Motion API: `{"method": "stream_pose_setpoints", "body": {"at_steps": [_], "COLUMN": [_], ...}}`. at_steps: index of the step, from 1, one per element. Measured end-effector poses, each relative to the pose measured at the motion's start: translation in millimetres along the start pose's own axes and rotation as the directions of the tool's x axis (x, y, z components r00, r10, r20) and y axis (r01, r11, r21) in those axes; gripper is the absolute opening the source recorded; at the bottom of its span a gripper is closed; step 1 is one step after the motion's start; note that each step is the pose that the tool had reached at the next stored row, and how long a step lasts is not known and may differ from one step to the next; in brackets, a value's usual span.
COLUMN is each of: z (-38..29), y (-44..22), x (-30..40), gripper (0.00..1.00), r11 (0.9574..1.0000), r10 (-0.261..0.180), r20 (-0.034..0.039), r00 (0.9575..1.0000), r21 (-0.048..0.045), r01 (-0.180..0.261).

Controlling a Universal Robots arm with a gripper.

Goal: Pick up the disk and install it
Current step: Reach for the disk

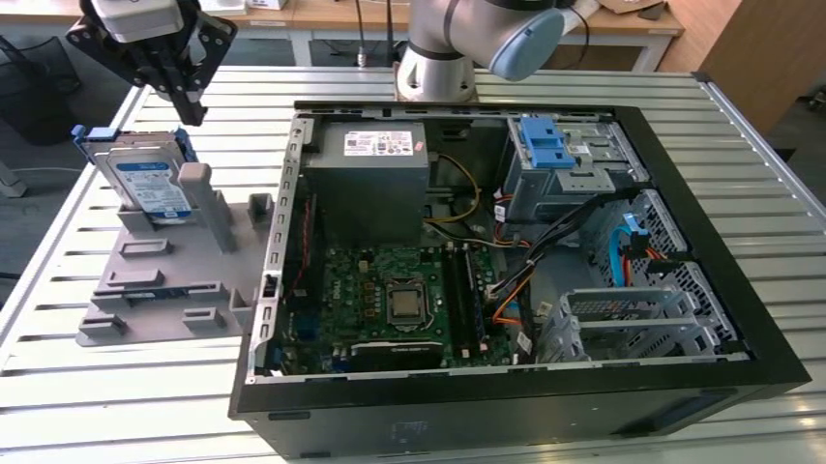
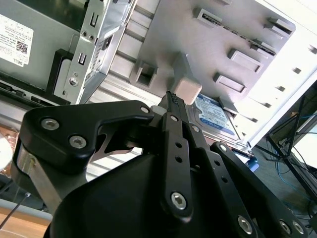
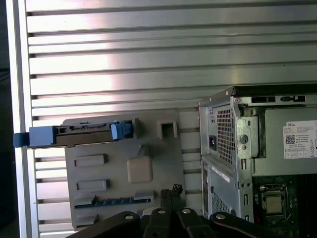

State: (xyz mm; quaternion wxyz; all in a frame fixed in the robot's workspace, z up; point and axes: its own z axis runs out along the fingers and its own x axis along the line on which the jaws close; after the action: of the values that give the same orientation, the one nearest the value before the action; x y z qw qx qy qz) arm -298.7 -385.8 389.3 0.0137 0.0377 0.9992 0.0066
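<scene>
End effector [image 1: 192, 113] drawn narrow, fingertips together, gripping nothing; hanging in the air above the grey holder [image 1: 168, 275], near the disk [image 1: 146, 184] but apart from it. Disk standing on edge in a slot at the holder's far end, blue frame around it, label facing near. Holder lying on the slatted metal desk [image 1: 77, 387], just beside the open computer case [image 1: 516, 420], on the exterior view's left of it. Inside the case, grey power supply [image 1: 374, 184] at the far side, blue-latched drive cage [image 1: 555, 145] on the exterior view's right of it, motherboard [image 1: 387, 300] nearer.
</scene>
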Motion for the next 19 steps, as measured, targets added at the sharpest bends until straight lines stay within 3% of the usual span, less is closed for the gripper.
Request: {"method": "stream_pose_setpoints", "body": {"at_steps": [12, 19], "z": [-0.1, -0.3], "y": [1.0, 3.9], "x": [3.9, 12.1], "gripper": [0.11, 0.11], "r11": [1.0, 1.0], "r10": [0.0, 0.0], "r20": [-0.0001, -0.0001], "r00": [1.0, 1.0], "r21": [0.0, 0.0], "r01": [0.0, 0.0]}}
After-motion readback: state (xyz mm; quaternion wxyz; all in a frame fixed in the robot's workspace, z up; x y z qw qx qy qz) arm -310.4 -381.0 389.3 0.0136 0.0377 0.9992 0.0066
